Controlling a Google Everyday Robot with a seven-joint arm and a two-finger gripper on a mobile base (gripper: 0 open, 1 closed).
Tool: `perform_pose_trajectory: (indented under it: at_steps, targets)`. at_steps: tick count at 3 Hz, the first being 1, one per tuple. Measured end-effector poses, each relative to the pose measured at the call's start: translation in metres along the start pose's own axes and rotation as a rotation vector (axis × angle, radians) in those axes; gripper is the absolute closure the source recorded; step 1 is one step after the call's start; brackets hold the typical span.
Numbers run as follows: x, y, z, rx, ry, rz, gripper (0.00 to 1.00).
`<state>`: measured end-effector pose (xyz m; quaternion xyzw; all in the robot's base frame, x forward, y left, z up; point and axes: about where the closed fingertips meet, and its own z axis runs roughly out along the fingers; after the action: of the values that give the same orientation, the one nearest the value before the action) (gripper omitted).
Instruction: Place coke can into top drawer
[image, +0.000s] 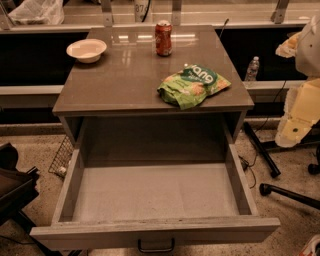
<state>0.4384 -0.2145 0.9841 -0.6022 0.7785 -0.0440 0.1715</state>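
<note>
The coke can (163, 38), red with a silver top, stands upright at the back middle of the grey cabinet's top (125, 75). The top drawer (155, 192) is pulled wide open toward me and its inside is bare. Its front panel (155, 232) has a small dark handle (156, 246). My gripper (295, 125) hangs at the right edge of the view, beside the cabinet's right side, well away from the can and outside the drawer. It holds nothing that I can see.
A green chip bag (194, 85) lies on the cabinet top, front right of the can. A white bowl (86, 49) sits at the back left. A clear water bottle (252, 69) stands behind the cabinet on the right. Chair legs (280, 192) cross the floor on the right.
</note>
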Motion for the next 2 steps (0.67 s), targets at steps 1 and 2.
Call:
perform_pose_trajectory:
  at_steps: [1,2]
  targets:
    - [-0.002,-0.003,0.000,0.008,-0.007,0.000,0.00]
    - [-0.019,-0.035,0.004,0.086,-0.081,-0.005,0.00]
